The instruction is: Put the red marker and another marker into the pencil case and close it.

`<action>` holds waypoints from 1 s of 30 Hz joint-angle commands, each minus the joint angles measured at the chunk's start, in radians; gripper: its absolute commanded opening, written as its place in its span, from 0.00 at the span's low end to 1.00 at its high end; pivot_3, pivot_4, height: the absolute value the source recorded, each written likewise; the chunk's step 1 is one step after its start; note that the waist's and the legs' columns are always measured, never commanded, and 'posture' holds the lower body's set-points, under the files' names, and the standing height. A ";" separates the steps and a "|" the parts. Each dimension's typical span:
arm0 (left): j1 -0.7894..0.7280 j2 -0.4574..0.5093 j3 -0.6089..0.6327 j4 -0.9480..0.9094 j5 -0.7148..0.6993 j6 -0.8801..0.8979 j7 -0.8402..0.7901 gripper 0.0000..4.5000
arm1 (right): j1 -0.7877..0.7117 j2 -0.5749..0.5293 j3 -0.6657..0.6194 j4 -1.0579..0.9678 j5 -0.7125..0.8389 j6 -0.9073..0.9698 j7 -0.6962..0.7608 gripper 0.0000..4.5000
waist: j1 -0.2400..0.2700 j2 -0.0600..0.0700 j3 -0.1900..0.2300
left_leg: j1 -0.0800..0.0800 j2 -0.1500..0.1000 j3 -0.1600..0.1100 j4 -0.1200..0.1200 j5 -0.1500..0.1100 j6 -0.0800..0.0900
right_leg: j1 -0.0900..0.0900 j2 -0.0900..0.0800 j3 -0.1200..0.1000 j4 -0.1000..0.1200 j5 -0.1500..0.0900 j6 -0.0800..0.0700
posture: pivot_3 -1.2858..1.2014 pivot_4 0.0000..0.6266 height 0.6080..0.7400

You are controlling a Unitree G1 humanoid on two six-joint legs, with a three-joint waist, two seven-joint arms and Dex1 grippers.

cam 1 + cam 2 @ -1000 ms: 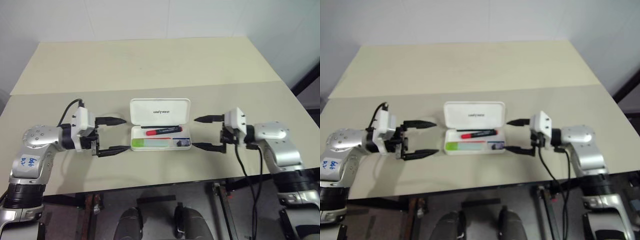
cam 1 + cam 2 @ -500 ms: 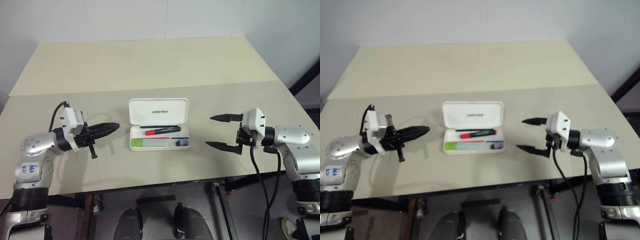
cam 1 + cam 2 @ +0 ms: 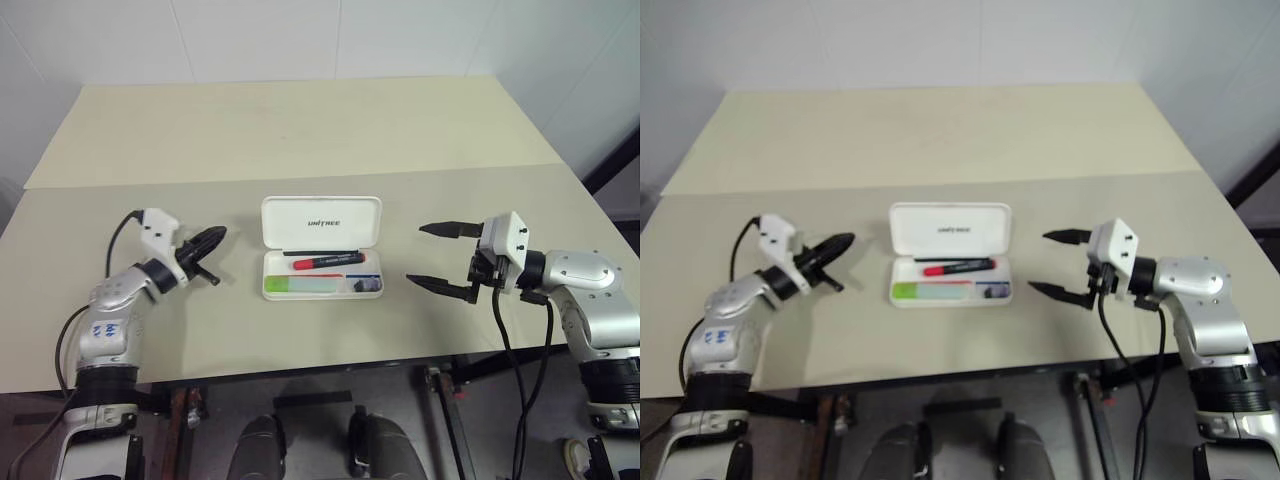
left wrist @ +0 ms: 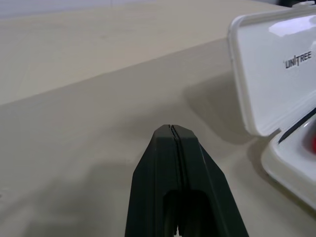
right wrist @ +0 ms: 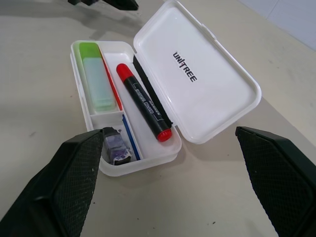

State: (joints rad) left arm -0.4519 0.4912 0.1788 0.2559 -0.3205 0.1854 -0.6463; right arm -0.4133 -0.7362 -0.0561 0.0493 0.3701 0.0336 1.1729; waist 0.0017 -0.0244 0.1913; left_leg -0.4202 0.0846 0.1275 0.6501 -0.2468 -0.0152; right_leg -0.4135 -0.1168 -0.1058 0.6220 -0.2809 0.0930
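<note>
The white pencil case [image 3: 320,215] lies open in the middle of the table, lid raised at its far side. Inside lie the red marker [image 3: 328,263] and the pale green marker [image 3: 300,286], side by side; the right wrist view shows the red marker [image 5: 143,101] and the green one [image 5: 96,76] too. My left gripper [image 3: 215,237] is shut on nothing, left of the case, pointing toward the lid [image 4: 276,74]. My right gripper [image 3: 415,254] stands open just right of the case, apart from it.
A short dark purple stub [image 5: 116,148] sits in the case's small compartment. The beige table [image 3: 300,130] stretches far behind the case, with a seam across it. The front edge runs close below both arms. A dark frame [image 3: 610,165] stands at the right.
My left gripper has shut, drawn back to the left of the case and turned toward the lid. My right gripper has pulled a little away from the case, still open.
</note>
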 commanded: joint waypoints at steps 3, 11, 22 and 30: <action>-0.082 -0.043 -0.046 0.039 0.007 -0.038 -0.044 0.00 | -0.007 0.000 -0.014 -0.041 0.003 -0.006 -0.019 1.00 | -0.001 0.000 0.000 | 0.000 0.000 0.000 0.000 0.002 -0.003 | 0.000 0.000 0.000 0.000 0.000 0.000 | 0.52 0.24 1.00; -0.102 -0.069 -0.053 0.080 -0.014 -0.150 -0.159 0.00 | 0.039 0.001 -0.022 -0.095 0.008 0.016 -0.059 1.00 | -0.001 0.000 0.000 | 0.000 0.000 0.001 0.000 0.002 -0.004 | 0.000 0.000 0.000 -0.001 0.000 0.000 | 0.52 0.24 1.00; -0.087 0.005 -0.135 0.113 0.074 -0.395 -0.372 0.00 | 0.073 0.002 -0.032 -0.127 0.013 0.028 -0.093 1.00 | 0.008 0.000 0.000 | 0.000 0.000 0.001 0.000 0.002 -0.003 | 0.000 0.000 0.000 -0.001 0.000 0.000 | 0.52 0.24 1.00; -0.130 0.070 -0.254 0.165 0.143 -0.495 -0.549 0.00 | 0.106 0.004 -0.039 -0.154 0.017 0.033 -0.121 1.00 | 0.011 0.000 0.000 | 0.000 0.000 0.001 0.001 -0.001 0.001 | 0.000 0.000 0.000 -0.001 0.000 0.000 | 0.52 0.24 1.00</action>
State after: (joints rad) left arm -0.5591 0.5484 -0.0560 0.4179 -0.1965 -0.2841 -1.1633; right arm -0.3163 -0.7327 -0.0555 -0.0630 0.3663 0.0681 1.0637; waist 0.0127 -0.0244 0.1912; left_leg -0.4205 0.0847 0.1280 0.6507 -0.2473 -0.0146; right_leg -0.4135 -0.1168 -0.1057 0.6213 -0.2809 0.0931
